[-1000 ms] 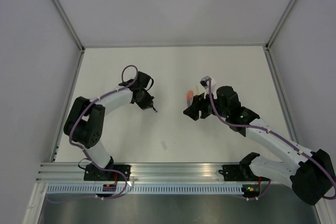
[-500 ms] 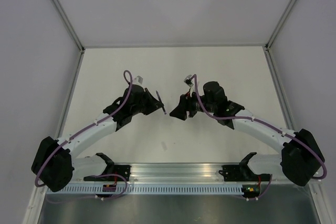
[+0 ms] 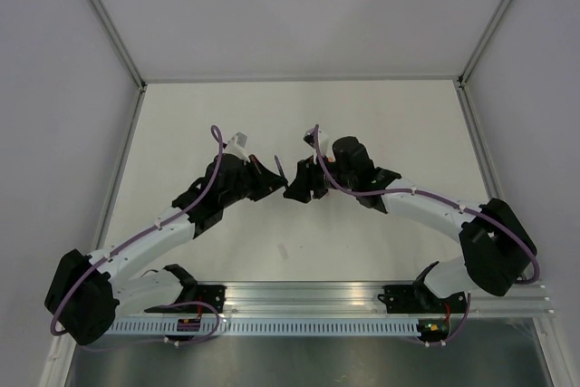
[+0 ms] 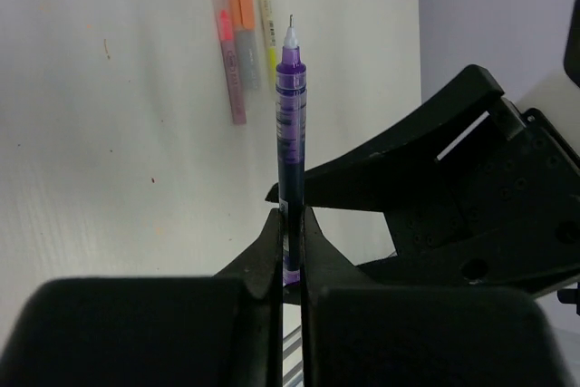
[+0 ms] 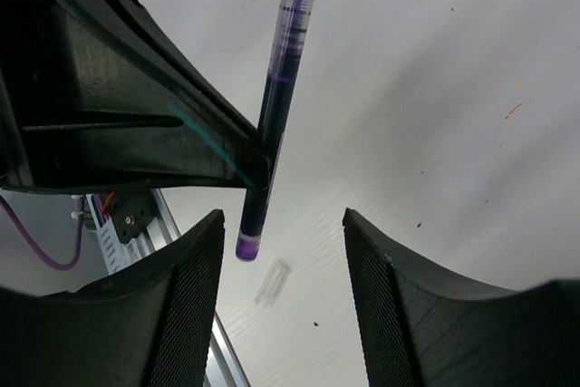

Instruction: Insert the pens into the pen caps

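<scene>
White counter (image 4: 109, 151): your left end effector (image 4: 290, 221) clamps the pen (image 4: 291, 124) near its tail, probably light, stiff, slick; right end effector (image 5: 281, 224) gapes empty.

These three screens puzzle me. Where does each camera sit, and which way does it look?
Top external: above and behind the arms, looking down on the table; both arms show, with the left hand and right hand close together mid-table.
Left wrist: on the left arm, looking along its own hand at the purple pen it grips.
Right wrist: on the right arm, looking past its own open hand toward the left hand.
Shared: both wrist views show the purple pen.
</scene>
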You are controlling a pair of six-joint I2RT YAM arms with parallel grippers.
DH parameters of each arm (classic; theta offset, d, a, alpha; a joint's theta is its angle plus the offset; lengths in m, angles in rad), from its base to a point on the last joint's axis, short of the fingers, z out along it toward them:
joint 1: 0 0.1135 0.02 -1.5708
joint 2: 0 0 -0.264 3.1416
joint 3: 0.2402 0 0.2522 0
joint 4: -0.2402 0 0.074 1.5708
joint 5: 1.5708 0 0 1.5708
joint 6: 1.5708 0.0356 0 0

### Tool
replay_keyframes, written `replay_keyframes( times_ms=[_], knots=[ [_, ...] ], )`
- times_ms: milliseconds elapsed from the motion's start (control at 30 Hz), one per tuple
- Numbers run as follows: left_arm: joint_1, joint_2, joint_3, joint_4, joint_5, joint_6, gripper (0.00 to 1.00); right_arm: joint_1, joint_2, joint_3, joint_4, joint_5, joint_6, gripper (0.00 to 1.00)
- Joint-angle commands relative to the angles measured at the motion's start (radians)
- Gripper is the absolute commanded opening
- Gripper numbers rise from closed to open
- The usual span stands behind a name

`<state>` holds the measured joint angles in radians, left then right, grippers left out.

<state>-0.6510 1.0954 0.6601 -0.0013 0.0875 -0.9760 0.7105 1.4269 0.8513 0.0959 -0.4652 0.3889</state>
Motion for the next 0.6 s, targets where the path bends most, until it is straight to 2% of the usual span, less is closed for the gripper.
replay_keyframes(
  times_ms=[0,233,367,567],
  knots=[
    [-0.007,-0.025,-0.023,0.089,0.020,0.026,0.02,0.009,0.029,0.063,0.053,-0.009,-0.004,0.60],
    [-0.009,-0.022,-0.062,0.153,0.031,0.026,0.02,0.018,0.053,0.063,0.085,-0.024,0.016,0.50],
    [-0.009,-0.028,-0.063,0.175,0.032,0.036,0.02,0.024,0.058,0.048,0.110,-0.036,0.031,0.33],
    [-0.007,-0.057,-0.074,0.199,0.040,0.046,0.02,0.029,0.073,0.035,0.136,-0.049,0.053,0.31]
  ],
)
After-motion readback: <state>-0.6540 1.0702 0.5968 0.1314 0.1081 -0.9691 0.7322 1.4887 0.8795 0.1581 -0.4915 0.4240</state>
